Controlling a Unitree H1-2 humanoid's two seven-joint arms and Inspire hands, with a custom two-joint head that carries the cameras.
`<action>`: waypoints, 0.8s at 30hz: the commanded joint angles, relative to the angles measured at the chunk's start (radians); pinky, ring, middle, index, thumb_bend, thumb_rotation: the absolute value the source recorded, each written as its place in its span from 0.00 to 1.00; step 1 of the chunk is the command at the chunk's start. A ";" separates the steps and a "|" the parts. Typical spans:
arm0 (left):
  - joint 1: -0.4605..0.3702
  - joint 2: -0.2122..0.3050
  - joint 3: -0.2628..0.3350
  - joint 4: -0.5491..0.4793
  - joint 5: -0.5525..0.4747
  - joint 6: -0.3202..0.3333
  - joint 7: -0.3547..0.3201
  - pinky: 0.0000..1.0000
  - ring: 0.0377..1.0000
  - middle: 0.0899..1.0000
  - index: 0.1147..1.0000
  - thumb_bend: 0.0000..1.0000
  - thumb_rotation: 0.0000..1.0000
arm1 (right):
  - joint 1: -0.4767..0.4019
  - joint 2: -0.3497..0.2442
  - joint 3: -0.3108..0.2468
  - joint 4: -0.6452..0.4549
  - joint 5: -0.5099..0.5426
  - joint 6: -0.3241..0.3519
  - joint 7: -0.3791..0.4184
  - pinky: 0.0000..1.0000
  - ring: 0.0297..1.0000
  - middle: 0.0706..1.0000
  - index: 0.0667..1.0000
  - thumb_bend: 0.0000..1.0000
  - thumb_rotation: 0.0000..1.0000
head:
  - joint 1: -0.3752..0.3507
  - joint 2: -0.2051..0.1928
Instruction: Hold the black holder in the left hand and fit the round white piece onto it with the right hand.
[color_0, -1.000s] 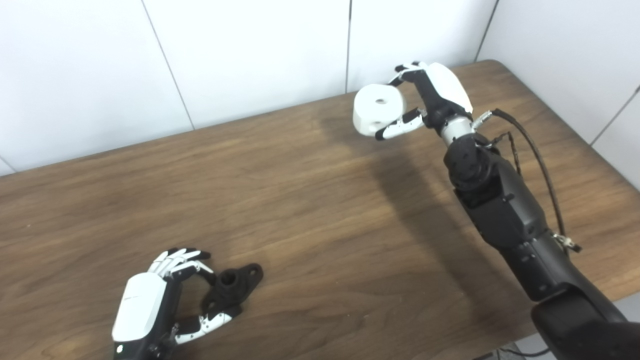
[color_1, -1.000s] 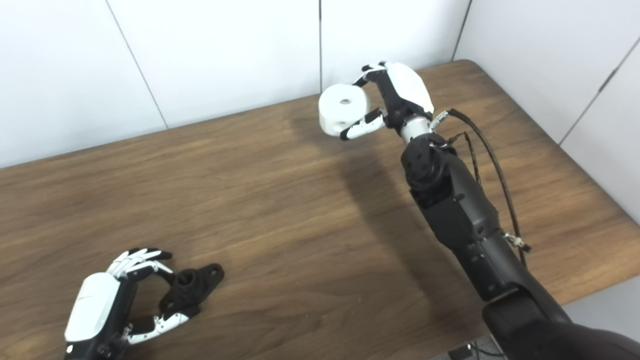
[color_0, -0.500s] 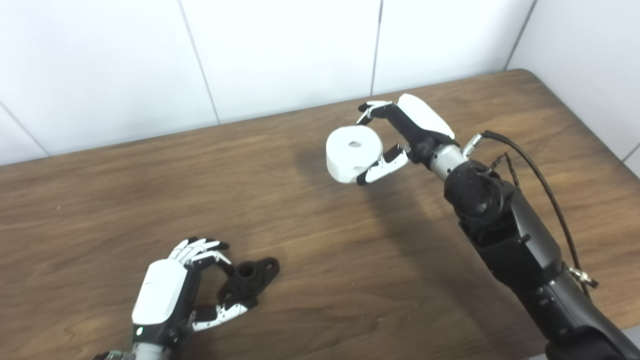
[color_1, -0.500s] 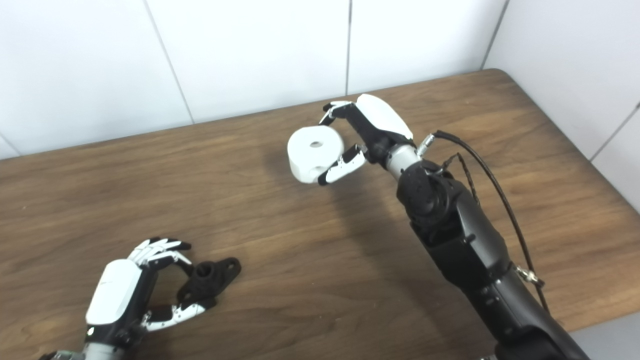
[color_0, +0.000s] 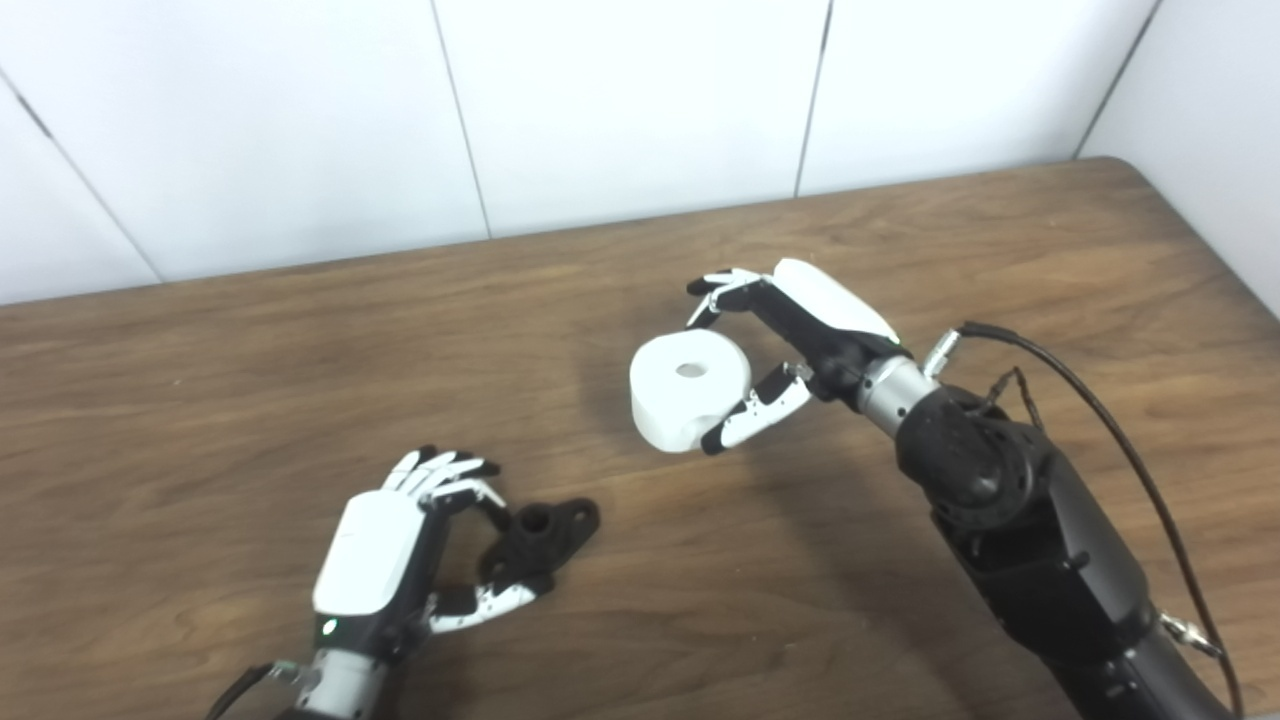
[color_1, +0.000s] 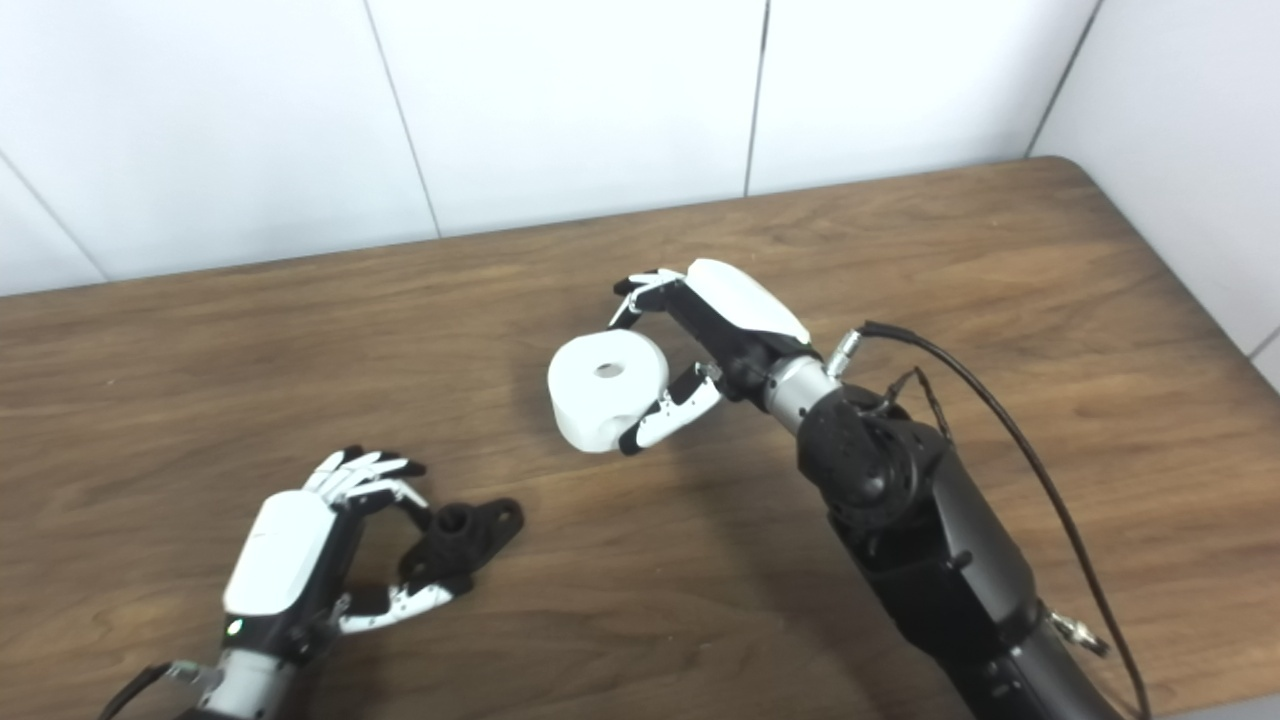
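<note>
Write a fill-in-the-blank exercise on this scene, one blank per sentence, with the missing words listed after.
1. The round white piece is held by the ____ hand.
2. The black holder sits at the fingers of the ____ hand.
3. The top face of the round white piece has a small ____ in its middle.
4. The tabletop is made of brown ____.

Missing words: right; left; hole; wood

Left hand: low, fingers curled, closed on black holder. Right hand: raised, arm extended, gripping round white piece.
</note>
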 joint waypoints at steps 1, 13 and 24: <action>0.050 -0.051 -0.052 0.061 0.014 0.014 0.002 0.93 0.84 0.76 0.42 0.52 0.05 | -0.026 -0.001 -0.006 -0.049 0.003 -0.014 -0.003 0.96 0.95 0.87 0.45 0.53 0.14 | 0.015 0.003; 0.046 -0.091 -0.087 0.061 0.047 0.056 0.012 0.93 0.85 0.76 0.42 0.52 0.06 | -0.025 -0.015 0.010 -0.091 0.033 -0.045 0.044 0.98 0.95 0.89 0.45 0.52 0.14 | 0.122 0.060; 0.030 -0.108 -0.099 0.067 0.048 0.072 0.019 0.94 0.85 0.76 0.42 0.52 0.06 | -0.048 0.018 0.016 -0.085 0.066 -0.071 0.046 0.97 0.95 0.87 0.45 0.53 0.14 | 0.136 0.114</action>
